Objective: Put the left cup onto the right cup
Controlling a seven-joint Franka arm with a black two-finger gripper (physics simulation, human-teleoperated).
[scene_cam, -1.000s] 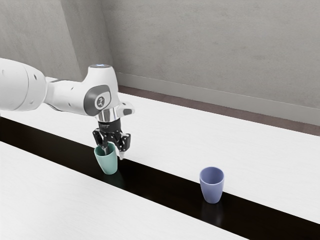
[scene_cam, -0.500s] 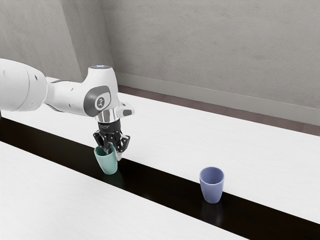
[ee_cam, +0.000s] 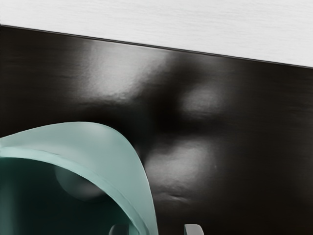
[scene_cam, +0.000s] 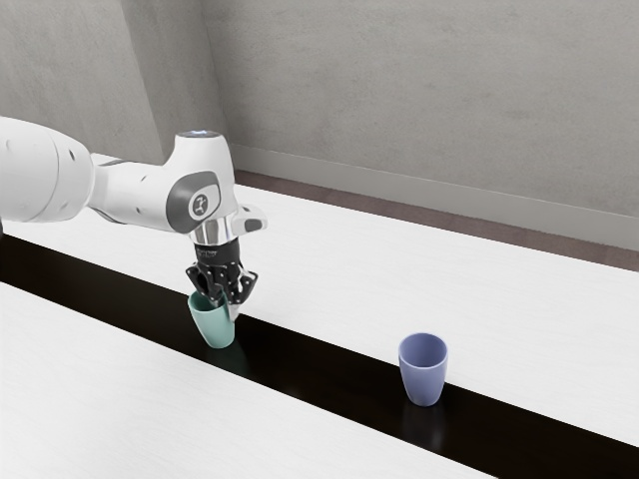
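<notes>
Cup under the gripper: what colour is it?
The cup is mint green; exterior view shows it best.

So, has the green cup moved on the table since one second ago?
No. The green cup stands on the same spot of the black strip, equally far from the blue cup.

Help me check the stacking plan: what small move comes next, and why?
Probably lift the green cup straight up: the gripper is at its rim, it stands on the dark strip, and the blue cup stands apart toward the exterior view's right.
</notes>
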